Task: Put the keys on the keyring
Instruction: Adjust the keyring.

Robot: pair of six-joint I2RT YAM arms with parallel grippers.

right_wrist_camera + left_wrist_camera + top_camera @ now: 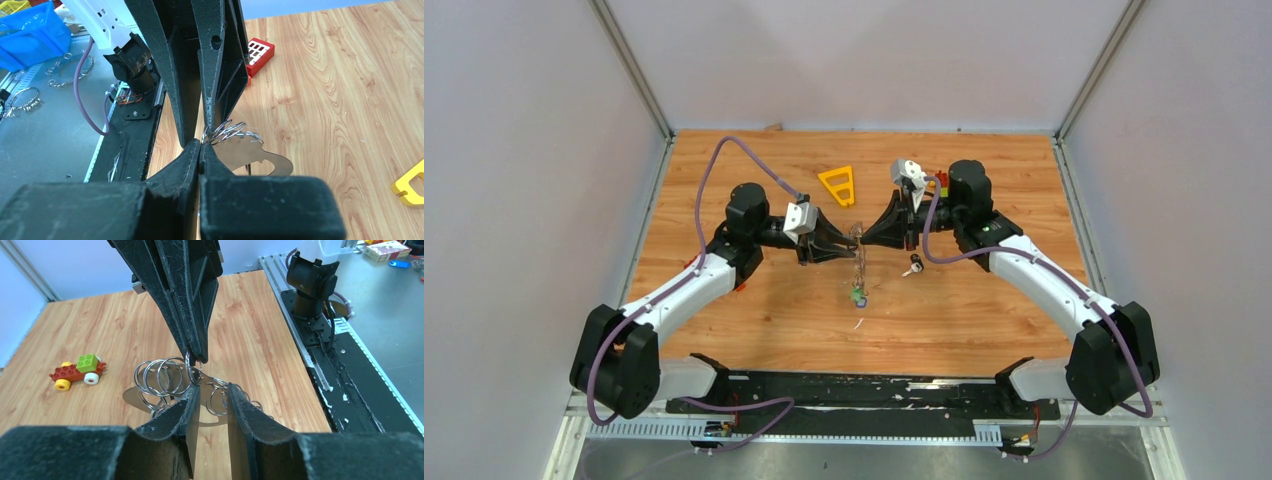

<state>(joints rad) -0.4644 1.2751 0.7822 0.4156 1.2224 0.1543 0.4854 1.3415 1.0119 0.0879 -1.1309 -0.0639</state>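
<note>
From above, the keyring [857,238] hangs in the air between my two jaws, over the middle of the bench [724,200]. A silvery string trails below it and ends in one green tag [856,293] and one bluish tag [859,303]. I judge those two keys are already on. One black-tagged key [912,266] lies loose on the bench near my right jaws, so at least that one is left. One yellow triangle frame [837,184] sits farther back, apart from both arms.

In the left wrist view, my left jaws stand about half apart with the flat silver body of the keyring [134,396] running between them. I take that as a grip across its width. My right jaws come in from above, closed to a point on one of the wire rings [159,377]. I count at least six rings, but they overlap and I cannot tell the true number. No key blades show here. One toy car [77,371] stands well apart.

In the right wrist view, my right jaws are pressed tight together at the bunch of wire rings [231,131], tip to tip with the left jaws. The keyring [262,162] juts out just beneath. One red block [260,52] and a corner of the yellow triangle frame [410,186] lie beyond. I judge the task partway done, with a ring being worked onto the loop.
</note>
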